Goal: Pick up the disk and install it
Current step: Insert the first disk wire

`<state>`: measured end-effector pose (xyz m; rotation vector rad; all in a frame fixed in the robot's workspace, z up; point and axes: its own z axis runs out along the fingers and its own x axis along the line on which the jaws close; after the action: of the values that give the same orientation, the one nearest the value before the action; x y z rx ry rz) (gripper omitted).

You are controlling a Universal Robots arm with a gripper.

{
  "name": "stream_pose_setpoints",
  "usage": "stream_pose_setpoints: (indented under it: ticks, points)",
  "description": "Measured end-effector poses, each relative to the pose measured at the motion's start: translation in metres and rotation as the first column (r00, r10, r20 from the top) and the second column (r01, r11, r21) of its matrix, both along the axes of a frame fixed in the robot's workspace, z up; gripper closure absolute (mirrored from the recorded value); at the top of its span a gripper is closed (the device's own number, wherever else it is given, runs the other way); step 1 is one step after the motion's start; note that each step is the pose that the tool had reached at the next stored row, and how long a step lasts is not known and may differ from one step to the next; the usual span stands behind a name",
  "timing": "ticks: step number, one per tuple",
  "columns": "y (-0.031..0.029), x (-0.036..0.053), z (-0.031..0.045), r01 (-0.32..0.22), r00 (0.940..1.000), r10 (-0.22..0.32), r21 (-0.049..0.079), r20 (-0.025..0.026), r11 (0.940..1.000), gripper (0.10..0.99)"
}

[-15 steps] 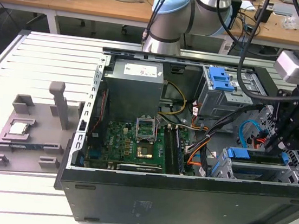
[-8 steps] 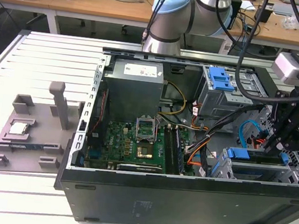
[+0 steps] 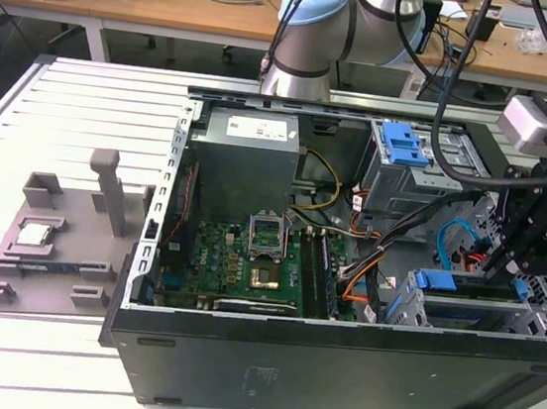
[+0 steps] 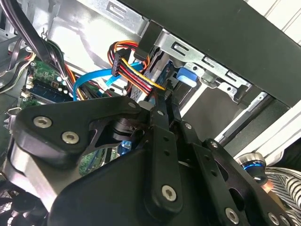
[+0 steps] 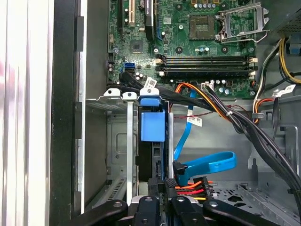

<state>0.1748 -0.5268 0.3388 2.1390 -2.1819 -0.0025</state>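
The disk (image 5: 153,127) stands on edge in a slot of the grey drive cage (image 5: 117,141) at the front corner of the open computer case; its blue carrier frame (image 3: 436,280) faces the motherboard. My gripper (image 5: 167,186) hangs over the other end of the disk, beside the loose orange and blue cable plugs (image 5: 188,174). Its fingers (image 4: 160,117) are nearly closed, most likely stopped by something between them, and I cannot tell whether they touch the disk. In the exterior view the gripper (image 3: 500,267) is above the cage on that view's right.
The motherboard (image 3: 247,261) and the power supply (image 3: 249,157) take up the case's left half in the exterior view. A second grey cage with a blue latch (image 3: 406,143) is at the back. Black cable bundles (image 5: 244,127) run beside the disk. A grey fixture with a small silver chip (image 3: 35,233) lies outside the case.
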Motion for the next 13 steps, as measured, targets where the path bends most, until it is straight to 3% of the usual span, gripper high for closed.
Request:
stream_pose_setpoints:
  ticks: [13]
  points:
    - [0.0001, -0.0009, 0.0058, 0.008, 1.0000, -0.008, -0.003, 0.0017, 1.0000, 0.922]
